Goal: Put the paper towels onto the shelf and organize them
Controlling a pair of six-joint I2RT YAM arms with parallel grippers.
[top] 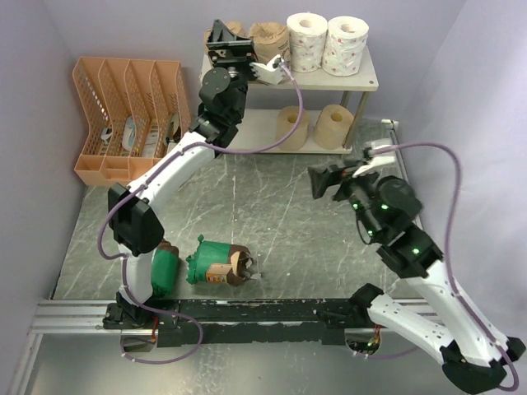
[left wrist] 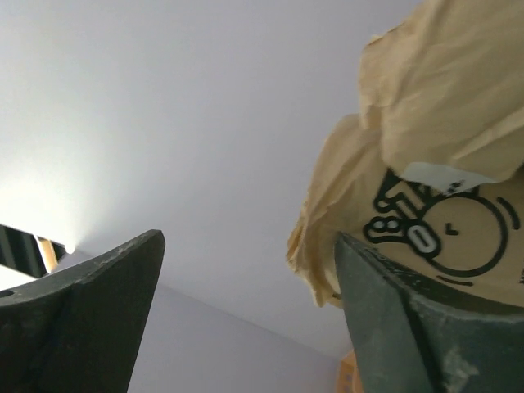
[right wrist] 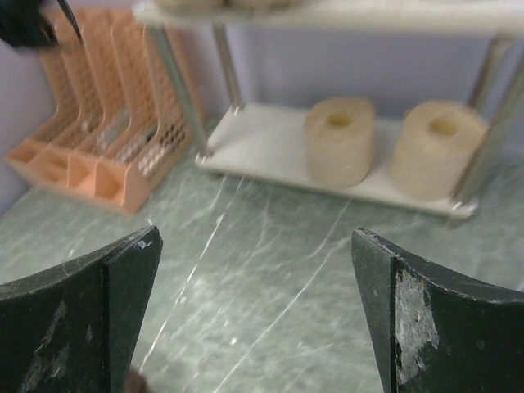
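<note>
The shelf [top: 366, 80] stands at the back. Its top board holds two brown paper-wrapped rolls [top: 269, 39] and two white specked rolls [top: 326, 41]. The lower board [right wrist: 262, 139] holds two tan rolls [top: 313, 126], which also show in the right wrist view [right wrist: 340, 139]. My left gripper [top: 224, 31] is open over the top board's left end. In the left wrist view [left wrist: 247, 246] nothing is between the jaws, and a brown printed roll [left wrist: 442, 164] sits just behind the right finger. My right gripper [top: 314, 181] is open and empty above the table [right wrist: 254, 237]. Two green-wrapped rolls [top: 216, 263] lie at the front left.
An orange perforated file organizer [top: 132, 115] stands at the back left beside the shelf, and shows in the right wrist view [right wrist: 106, 139]. One green roll [top: 165, 273] is partly hidden under my left arm. A metal rail [top: 247, 311] runs along the near edge.
</note>
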